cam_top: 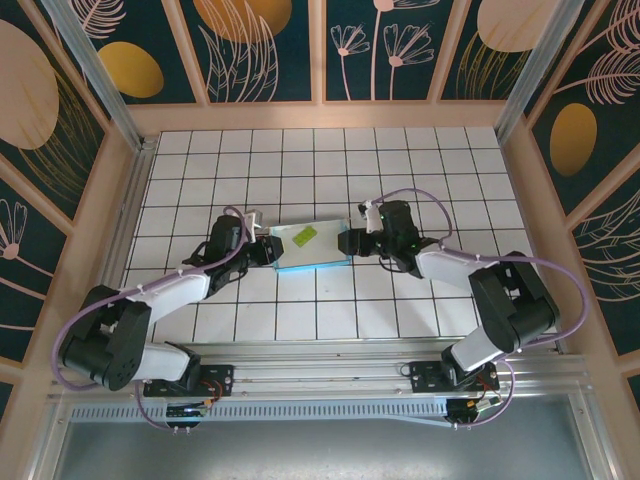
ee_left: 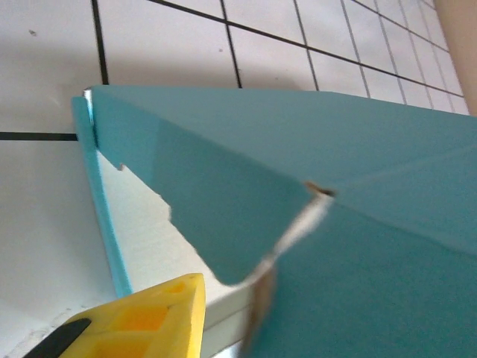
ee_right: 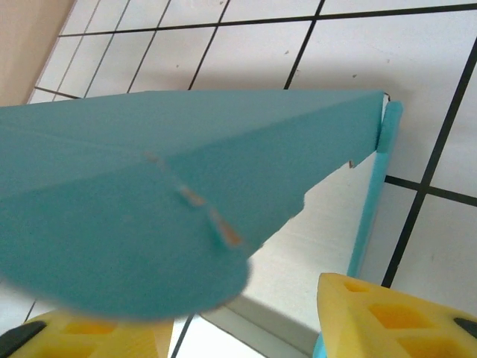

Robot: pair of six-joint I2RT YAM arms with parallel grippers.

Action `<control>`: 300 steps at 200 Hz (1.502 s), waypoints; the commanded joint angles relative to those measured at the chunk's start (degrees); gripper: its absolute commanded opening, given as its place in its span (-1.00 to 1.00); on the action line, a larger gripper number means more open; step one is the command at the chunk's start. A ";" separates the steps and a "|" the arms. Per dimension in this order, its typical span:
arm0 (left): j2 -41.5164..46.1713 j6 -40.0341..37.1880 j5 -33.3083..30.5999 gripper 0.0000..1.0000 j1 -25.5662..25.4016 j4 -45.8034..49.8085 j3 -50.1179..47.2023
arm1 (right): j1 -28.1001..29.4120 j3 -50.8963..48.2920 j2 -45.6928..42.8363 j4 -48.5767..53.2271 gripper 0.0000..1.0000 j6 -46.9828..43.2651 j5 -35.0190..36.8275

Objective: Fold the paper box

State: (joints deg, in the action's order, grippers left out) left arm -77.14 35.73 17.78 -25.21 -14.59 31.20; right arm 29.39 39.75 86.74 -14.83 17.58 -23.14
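From above, the paper box [cam_top: 312, 250] lies white inner side up near the middle of the tiled table [cam_top: 420, 160]. Its long axis runs left to right, slightly tilted, and a small yellow-green toy brick lies inside it. The left gripper [cam_top: 264, 250] sits at the box's left short end and the right gripper [cam_top: 349, 243] at its right short end, so each arm is about equally near its own end. Bare tiles surround the box, and the enclosure walls stand well apart from it.

In the left wrist view, the left end flap [ee_left: 223, 224] hangs raised over the white inner side, with its rounded tip toward the camera. One yellow finger [ee_left: 145, 317] shows just beside the box's near edge. Its partner is hidden behind the card, so I cannot tell whether this pair is clamped on anything.

In the right wrist view, the yellow fingers [ee_right: 395, 317] stand apart and grip nothing. The right end flap [ee_right: 149, 246] hangs over the white inner side, and the box's end edge runs down to the right finger. The flaps lie ahead of the fingers, along the long axis — so the next fold probably means pushing inward from both ends, with plenty of room to do so.
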 commanded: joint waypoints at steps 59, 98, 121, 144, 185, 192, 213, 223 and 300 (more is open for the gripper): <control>23.48 7.38 -1.72 -0.34 -3.17 7.54 -1.09 | 0.80 -0.90 -22.64 6.32 0.30 3.87 3.05; 24.32 8.13 -16.92 -0.24 -3.01 25.27 12.02 | -2.74 10.63 -21.32 15.65 0.34 9.49 5.41; 16.12 10.44 -20.23 -0.15 0.56 33.12 21.11 | -5.81 23.37 -11.23 28.37 0.34 11.86 3.69; 9.01 11.62 -14.89 -0.20 6.21 34.69 26.70 | -7.02 33.95 -2.32 37.29 0.35 12.47 2.74; -0.79 16.04 -11.61 -0.11 9.22 33.38 28.70 | -8.68 45.99 10.81 44.32 0.33 13.61 -2.26; -2.23 16.61 -11.11 -0.10 9.23 33.73 29.08 | -8.86 47.70 12.78 45.30 0.32 13.45 -3.24; -4.65 19.56 -8.76 -0.06 9.24 31.85 27.75 | -9.41 50.53 16.76 47.14 0.32 13.21 -4.92; -4.93 21.53 -7.92 -0.01 9.28 29.52 26.26 | -9.80 50.90 18.02 47.17 0.32 13.18 -5.39; -7.95 23.23 -10.31 0.40 9.30 24.36 20.33 | -11.02 50.94 24.92 44.62 0.40 13.23 -8.87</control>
State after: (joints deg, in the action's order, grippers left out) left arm -83.48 56.99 7.16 -16.12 12.32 53.36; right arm 18.68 89.60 110.34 30.46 30.39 -29.17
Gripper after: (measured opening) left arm 0.687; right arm 0.696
